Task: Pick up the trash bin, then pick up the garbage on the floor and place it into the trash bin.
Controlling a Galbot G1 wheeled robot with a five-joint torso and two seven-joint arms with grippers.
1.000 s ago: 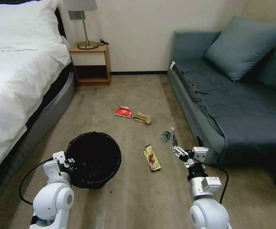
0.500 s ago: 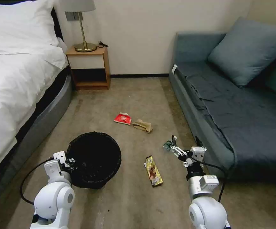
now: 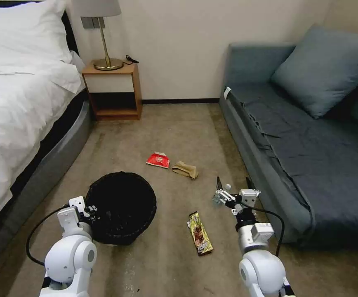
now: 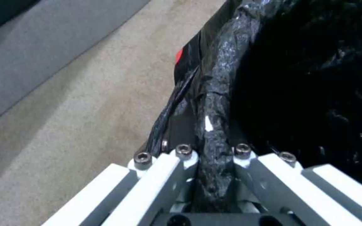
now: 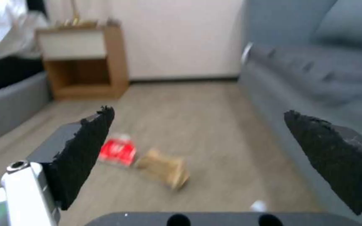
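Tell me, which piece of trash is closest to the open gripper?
The little clear bottle. It lies right under the right gripper, while the other three pieces lie farther off.

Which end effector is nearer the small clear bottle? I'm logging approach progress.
Right. The right end effector hangs open directly over the small clear bottle; the left end effector grips the black-lined trash bin rim.

Bedroom: white bed [image 3: 18,103], bedside lamp [image 3: 102,33], grey sofa [image 3: 307,136].
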